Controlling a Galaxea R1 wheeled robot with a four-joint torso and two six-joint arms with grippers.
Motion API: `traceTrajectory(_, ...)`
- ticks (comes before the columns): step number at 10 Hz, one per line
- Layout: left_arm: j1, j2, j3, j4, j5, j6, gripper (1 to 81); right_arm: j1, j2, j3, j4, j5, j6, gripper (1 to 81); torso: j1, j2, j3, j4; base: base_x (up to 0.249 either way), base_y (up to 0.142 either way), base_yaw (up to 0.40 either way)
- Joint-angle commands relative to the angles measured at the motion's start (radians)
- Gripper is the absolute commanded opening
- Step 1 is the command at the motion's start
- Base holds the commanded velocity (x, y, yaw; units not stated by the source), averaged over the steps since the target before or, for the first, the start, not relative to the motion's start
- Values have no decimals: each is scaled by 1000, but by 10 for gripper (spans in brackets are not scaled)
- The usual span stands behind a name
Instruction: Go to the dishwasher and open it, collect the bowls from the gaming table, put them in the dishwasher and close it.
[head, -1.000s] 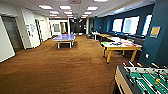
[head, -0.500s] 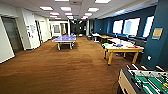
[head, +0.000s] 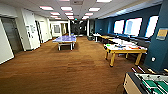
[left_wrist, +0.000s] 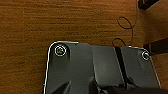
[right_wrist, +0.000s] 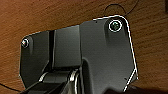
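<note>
The gaming table (head: 146, 83) stands at the lower right of the head view: a pale cabinet with a green field and rods, cut off by the picture's edge. The bowls and the dishwasher are out of view. Both wrist views look down on brown carpet past my own dark plate (left_wrist: 100, 67) (right_wrist: 82, 57).
I am in a long room with brown carpet (head: 62, 72). A yellow-legged table (head: 125, 50) with things on it stands ahead on the right by the dark blue wall. A blue table-tennis table (head: 65, 40) is farther back in the middle. White walls and doors run along the left. A thin cable (left_wrist: 125, 23) lies on the floor.
The whole head view has shifted, so the camera has moved. The gaming table now sits lower and farther right in the picture, with less of it showing.
</note>
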Motion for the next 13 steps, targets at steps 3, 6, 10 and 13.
traceTrajectory(3,-53,-14,-4,-1,45,-3,811,55,2,2,2,-65,-2,811,-1,-1,0,0,189,85,0)
traceTrajectory(6,-53,-14,-4,-1,45,-3,811,57,2,1,4,-65,0,811,-1,0,0,0,189,85,0)
traceTrajectory(10,-53,-16,-4,-1,45,-3,811,55,2,-1,4,-64,0,811,-1,0,0,0,190,60,0)
traceTrajectory(13,-53,-16,-4,-1,45,-3,811,54,2,2,4,-56,0,811,-1,-1,0,0,192,0,0)
